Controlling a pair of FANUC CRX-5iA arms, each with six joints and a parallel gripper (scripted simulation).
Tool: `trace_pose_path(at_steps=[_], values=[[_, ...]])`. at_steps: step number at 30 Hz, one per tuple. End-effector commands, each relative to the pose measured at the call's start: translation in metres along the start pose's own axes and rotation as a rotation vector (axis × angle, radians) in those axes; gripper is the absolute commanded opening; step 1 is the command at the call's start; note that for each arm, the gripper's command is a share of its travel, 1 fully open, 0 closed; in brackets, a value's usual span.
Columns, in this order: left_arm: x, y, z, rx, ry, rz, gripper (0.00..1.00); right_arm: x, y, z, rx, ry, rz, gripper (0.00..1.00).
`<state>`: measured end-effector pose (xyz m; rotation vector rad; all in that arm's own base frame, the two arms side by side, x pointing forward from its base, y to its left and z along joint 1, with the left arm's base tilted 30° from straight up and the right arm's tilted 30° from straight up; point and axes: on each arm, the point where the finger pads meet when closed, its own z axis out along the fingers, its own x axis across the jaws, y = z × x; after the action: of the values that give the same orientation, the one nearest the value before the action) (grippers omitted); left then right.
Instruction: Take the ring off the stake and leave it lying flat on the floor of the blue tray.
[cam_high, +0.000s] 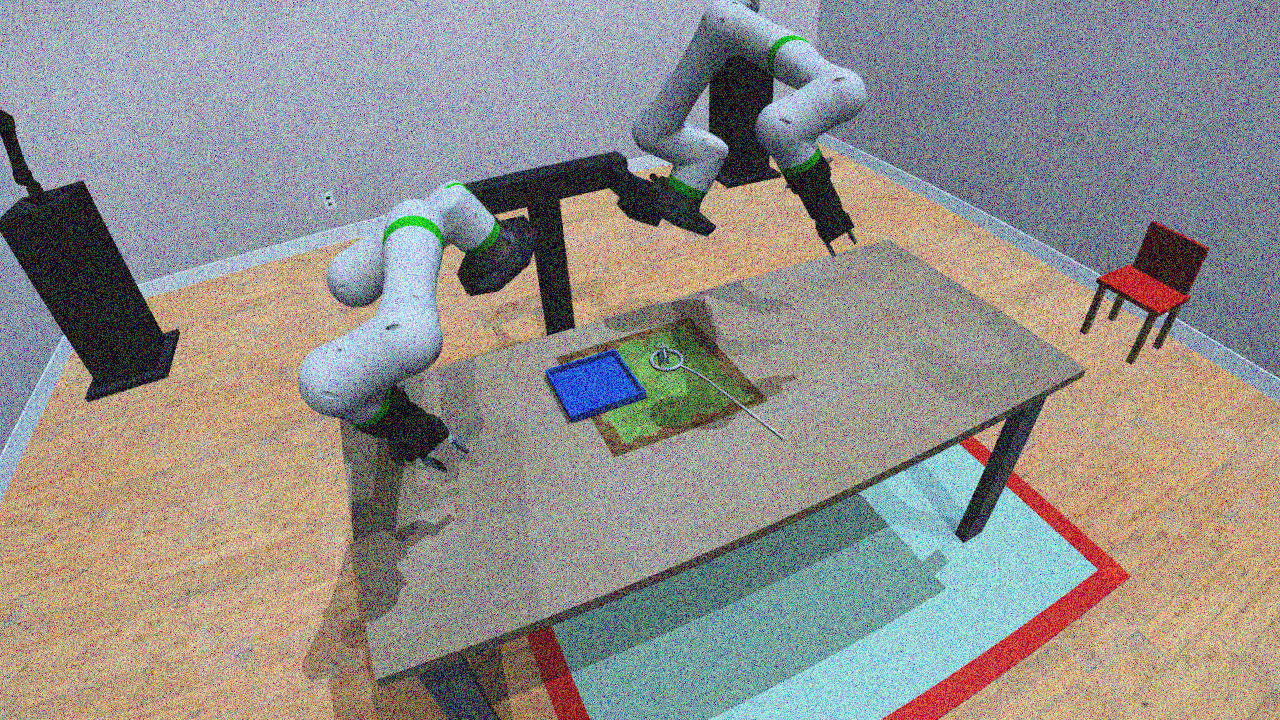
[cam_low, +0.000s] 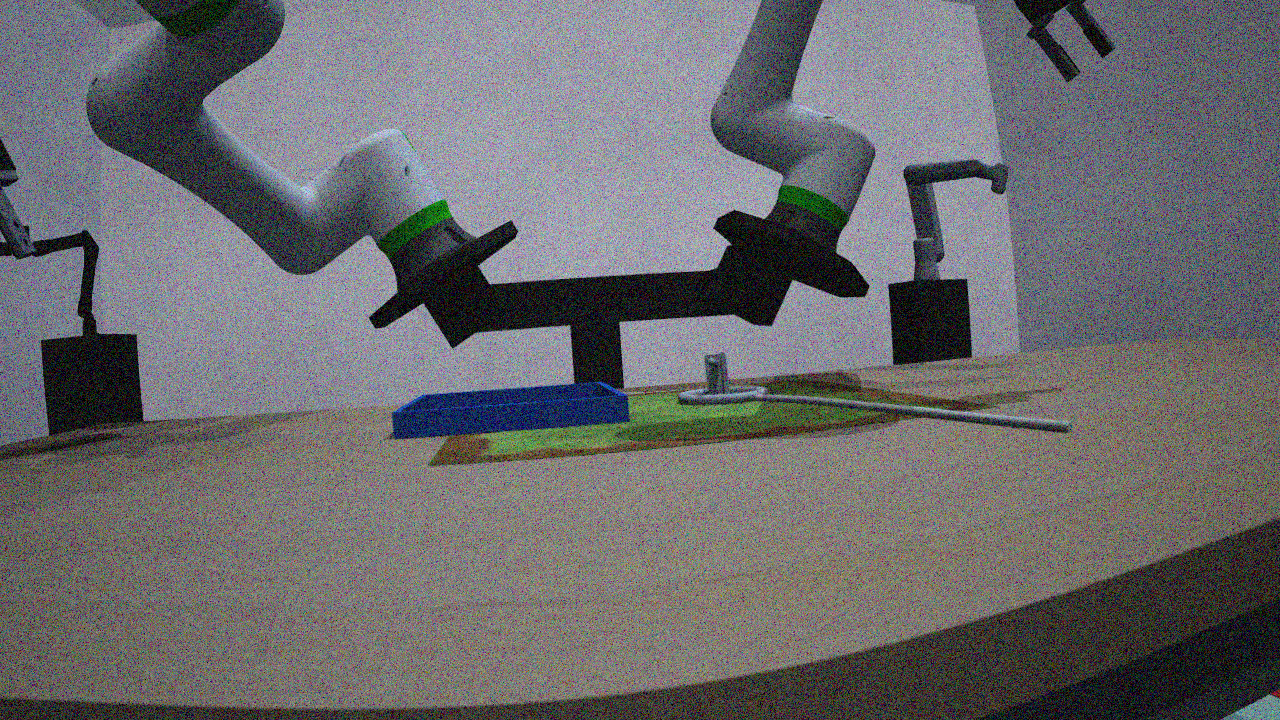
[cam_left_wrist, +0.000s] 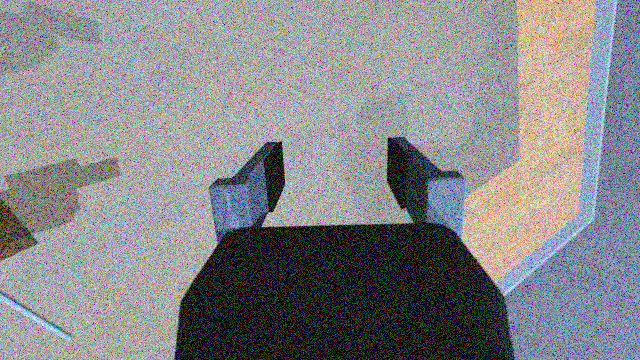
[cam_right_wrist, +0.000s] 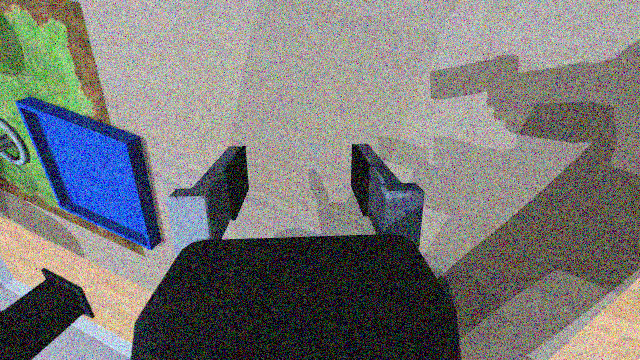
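Note:
A grey metal ring with a long thin rod lies low around the short upright stake. The open blue tray stands beside it, with nothing in it. My left gripper is open and empty, high beyond the rod's side of the table. My right gripper is open and empty above the table's tray-side end, away from the tray.
A green and brown mat lies under the stake and partly under the tray. The rod reaches past the mat's edge over the table. The black arm mount stands behind the table.

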<state>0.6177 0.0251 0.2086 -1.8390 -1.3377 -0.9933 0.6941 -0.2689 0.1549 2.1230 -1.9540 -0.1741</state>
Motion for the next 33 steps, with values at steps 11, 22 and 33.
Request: trace_pose_path(at_steps=[11, 22, 33], values=[[0.001, 0.0, -0.001, -0.002, 0.0, -0.001, 1.0, 0.0, 0.0, -0.002, 0.002, 0.001, 0.0, 1.0], [0.002, -0.001, 0.001, 0.001, -0.003, -0.004, 1.0, -0.006, -0.004, 0.0, 0.001, 0.006, -0.021, 1.0], [0.029, -0.027, 0.032, 0.071, -0.053, -0.062, 1.0, -0.107, -0.053, 0.044, -0.034, 0.093, -0.388, 1.0]])
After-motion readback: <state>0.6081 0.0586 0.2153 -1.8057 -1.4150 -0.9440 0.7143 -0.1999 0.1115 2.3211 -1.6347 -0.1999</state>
